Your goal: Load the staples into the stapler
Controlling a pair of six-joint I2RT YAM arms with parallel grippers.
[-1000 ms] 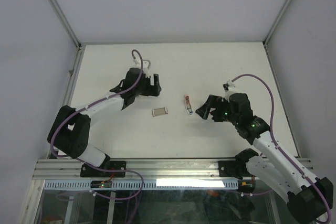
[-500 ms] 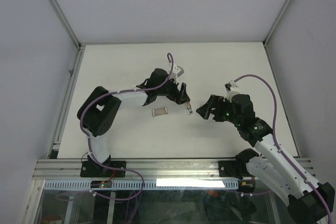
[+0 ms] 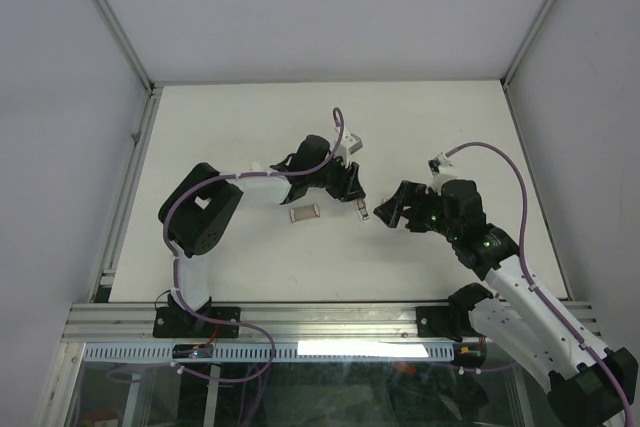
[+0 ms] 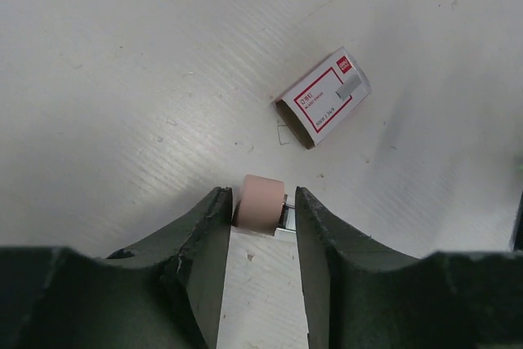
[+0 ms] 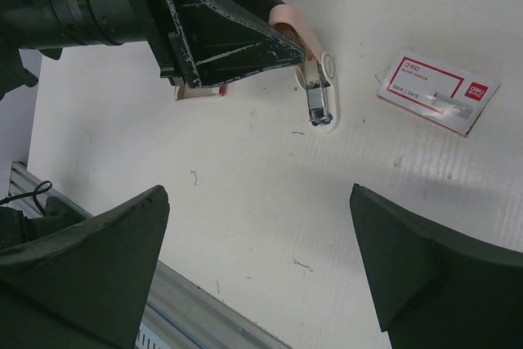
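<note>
The stapler [image 4: 260, 206], small with a pink top and a metal end, lies on the white table [image 3: 250, 127]. My left gripper [image 4: 263, 195] has closed on its pink end, one finger against each side. The top view puts the left gripper [image 3: 352, 192] over the stapler [image 3: 362, 212]. The staples [image 3: 304, 213], a flat grey rectangle with a brownish rim, lie just to the left, also visible as the staples [image 5: 198, 92] in the right wrist view. My right gripper [image 3: 385, 209] hovers wide open and empty just right of the stapler [image 5: 317, 100].
A red-and-white cardboard box [image 4: 324, 97] lies just beyond the stapler; the box [image 5: 437, 94] also shows in the right wrist view. Loose bent staples [image 5: 302, 266] dot the table. An aluminium rail [image 3: 320, 319] runs along the near edge, and white walls enclose the table.
My left arm swung right, past the staples, to the stapler, and its jaws narrowed onto the pink end. The right arm has barely moved.
</note>
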